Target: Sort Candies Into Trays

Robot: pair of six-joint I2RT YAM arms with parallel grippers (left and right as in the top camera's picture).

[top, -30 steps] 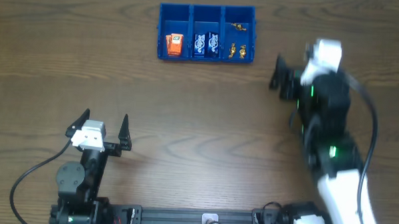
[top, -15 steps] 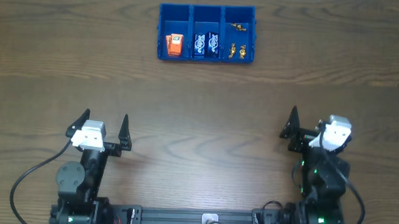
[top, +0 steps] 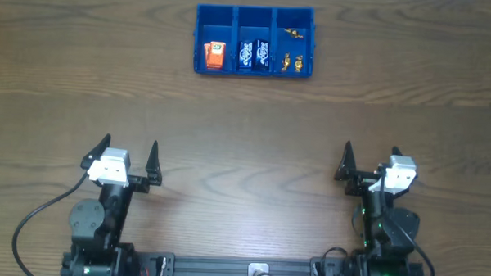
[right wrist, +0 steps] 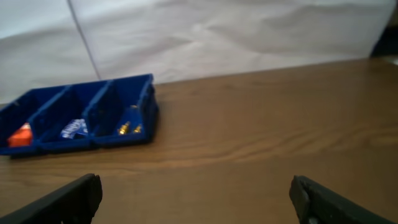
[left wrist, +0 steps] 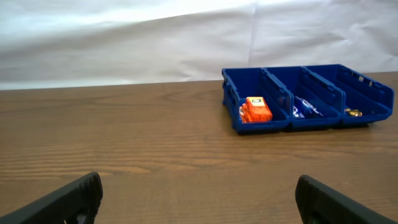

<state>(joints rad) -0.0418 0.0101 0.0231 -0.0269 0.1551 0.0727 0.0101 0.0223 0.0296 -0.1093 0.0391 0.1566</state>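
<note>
A blue three-compartment tray [top: 256, 11] lies at the far middle of the table. Its left compartment holds two orange candies [top: 214, 55], the middle one blue-wrapped candies [top: 253, 53], the right one small gold candies [top: 292, 58]. The tray [left wrist: 292, 92] also appears in the left wrist view with the orange candies [left wrist: 257, 109], and the tray [right wrist: 93, 106] in the right wrist view. My left gripper [top: 130, 154] stands open near the front left, holding nothing. My right gripper [top: 370, 161] stands open near the front right, also holding nothing.
The brown wooden table [top: 246, 122] stretches bare between the tray and both grippers. A white backdrop [left wrist: 124, 37] stands behind the table's far edge. Black cables run from the arm bases at the front.
The right arm has drawn back from the far right near the tray to the front right. The left arm has not moved.
</note>
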